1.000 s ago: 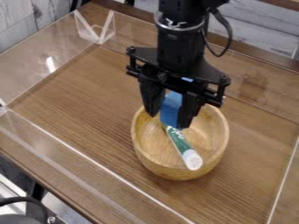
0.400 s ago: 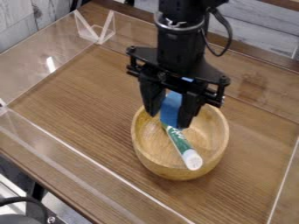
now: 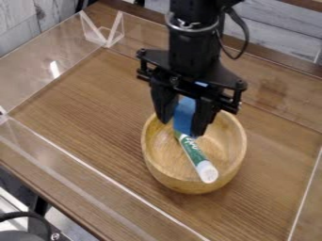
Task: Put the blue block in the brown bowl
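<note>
The blue block hangs just above the brown bowl, pinched between the black fingers of my gripper, which is shut on it and points straight down. The light wooden bowl sits on the wood-grain table, slightly right of centre and toward the front. Inside the bowl lies a green-and-white marker, slanting from under the block toward the front rim. The block's lower end is close to the marker's green end; whether they touch is unclear.
Clear acrylic walls ring the wooden table, with a low clear panel along the front left edge. A clear bracket stands at the back left. The black arm rises behind the gripper.
</note>
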Controlling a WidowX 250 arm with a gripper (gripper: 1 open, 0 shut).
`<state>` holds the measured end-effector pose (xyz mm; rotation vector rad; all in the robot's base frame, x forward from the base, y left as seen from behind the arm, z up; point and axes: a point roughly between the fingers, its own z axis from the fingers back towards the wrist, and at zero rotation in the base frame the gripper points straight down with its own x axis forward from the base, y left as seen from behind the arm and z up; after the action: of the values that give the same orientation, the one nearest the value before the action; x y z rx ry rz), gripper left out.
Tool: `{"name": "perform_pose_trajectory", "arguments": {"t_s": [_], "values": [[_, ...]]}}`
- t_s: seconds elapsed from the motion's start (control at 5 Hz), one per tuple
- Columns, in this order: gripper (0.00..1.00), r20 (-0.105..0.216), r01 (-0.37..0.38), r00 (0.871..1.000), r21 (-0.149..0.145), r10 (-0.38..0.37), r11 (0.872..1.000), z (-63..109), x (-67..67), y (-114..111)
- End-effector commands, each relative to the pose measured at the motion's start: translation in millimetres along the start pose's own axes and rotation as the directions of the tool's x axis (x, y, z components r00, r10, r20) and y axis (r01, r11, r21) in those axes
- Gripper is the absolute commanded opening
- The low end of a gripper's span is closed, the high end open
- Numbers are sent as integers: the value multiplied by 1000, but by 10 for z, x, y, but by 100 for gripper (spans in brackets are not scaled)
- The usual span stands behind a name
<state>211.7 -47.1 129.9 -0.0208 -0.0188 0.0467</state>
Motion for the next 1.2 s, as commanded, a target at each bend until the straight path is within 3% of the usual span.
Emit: {"name": "perform_pose_trajectory", "arguments": {"t_s": [0.0, 1.0], "values": [[0, 55, -7, 998, -13, 8, 1000, 111, 40, 22], [0, 60, -17, 998, -13, 17, 1000, 78, 37, 70]]}}
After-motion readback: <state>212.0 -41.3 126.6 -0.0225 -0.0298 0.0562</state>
